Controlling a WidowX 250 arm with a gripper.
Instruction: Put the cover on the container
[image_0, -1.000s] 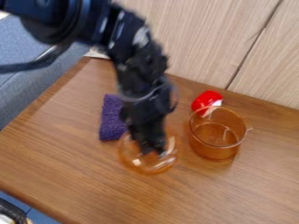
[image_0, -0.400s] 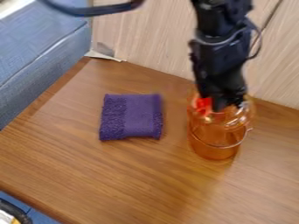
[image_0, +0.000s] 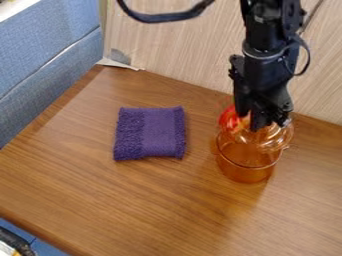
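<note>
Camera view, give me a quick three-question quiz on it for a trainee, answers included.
1. True or false: the square purple cloth lies apart from the transparent amber container.
2. What does the black claw hold?
a) the cloth
b) the round clear lid
c) the container
3. Fill in the colour: a small ____ object shows near the lid.
Key: 1 true; 2 b; 3 red.

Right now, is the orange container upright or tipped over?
Upright: the orange container stands base down on the table, its rim facing up.

Folded purple cloth on wooden table, red object near wall
</note>
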